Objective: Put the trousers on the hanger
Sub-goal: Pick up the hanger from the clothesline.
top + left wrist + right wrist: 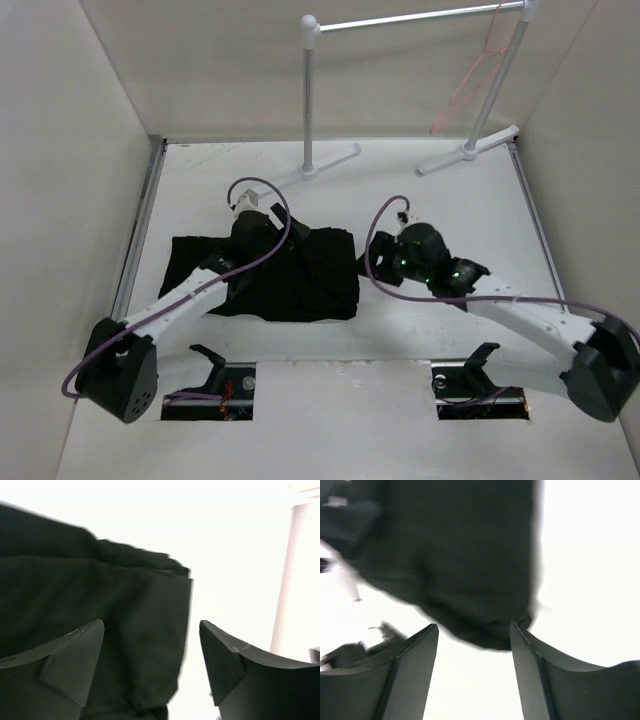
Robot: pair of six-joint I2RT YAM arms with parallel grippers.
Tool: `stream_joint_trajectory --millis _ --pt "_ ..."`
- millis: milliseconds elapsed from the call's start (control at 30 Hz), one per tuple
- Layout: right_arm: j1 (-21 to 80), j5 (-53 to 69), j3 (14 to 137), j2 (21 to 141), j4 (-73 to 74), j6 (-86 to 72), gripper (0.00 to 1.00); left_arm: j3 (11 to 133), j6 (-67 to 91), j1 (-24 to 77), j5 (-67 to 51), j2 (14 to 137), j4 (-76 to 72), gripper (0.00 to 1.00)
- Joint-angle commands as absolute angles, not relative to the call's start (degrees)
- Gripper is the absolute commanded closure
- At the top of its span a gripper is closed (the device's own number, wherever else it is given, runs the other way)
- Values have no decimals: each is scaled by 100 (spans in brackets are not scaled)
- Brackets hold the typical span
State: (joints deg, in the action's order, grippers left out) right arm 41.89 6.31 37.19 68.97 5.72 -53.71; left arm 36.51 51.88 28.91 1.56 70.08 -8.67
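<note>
The black trousers (300, 275) lie folded in a flat heap on the white table, left of centre. My left gripper (282, 243) hovers over their far part. In the left wrist view it (151, 623) is open, with the fabric (75, 590) and its right edge lying under the gap. My right gripper (383, 252) sits just off the heap's right edge. It (474, 625) is open too, and the blurred black cloth (455, 555) ends just beyond its fingertips with nothing between them. The pink-orange wire hanger (478, 75) hangs from the right end of the rack's bar, far from both grippers.
A white and grey tube rack (310, 90) stands at the back of the table; one of its posts (287, 575) shows in the left wrist view. White walls close in the left, right and back sides. Two openings (210, 390) are cut in the near edge.
</note>
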Motion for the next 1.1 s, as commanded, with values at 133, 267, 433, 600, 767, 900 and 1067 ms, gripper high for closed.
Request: stream_joint_trajectory --millis 133,267,433,600,767,900,1067 --pt "2978 448 6052 5818 1951 -4247 73 4516 4624 3343 579 6205 271 24" --pt "1783 527 7493 6537 1785 -3745 86 5298 3966 3739 966 6476 737 59" --pt "542 422 9392 8004 1819 -3542 62 6388 3454 4195 1642 7136 1729 64" --pt "-13 413 10651 9218 2206 -3384 30 6706 3428 4539 1951 7278 2241 65" --pt "-128 553 11258 9948 2206 -3392 28 6408 3507 4382 1714 6926 2127 88" --pt "-119 1124 11829 10520 2127 -3410 37 6223 3533 4258 1530 6785 2083 90" --pt "-101 1423 11865 10661 1671 -3498 52 5836 3577 4188 1442 6653 1837 88"
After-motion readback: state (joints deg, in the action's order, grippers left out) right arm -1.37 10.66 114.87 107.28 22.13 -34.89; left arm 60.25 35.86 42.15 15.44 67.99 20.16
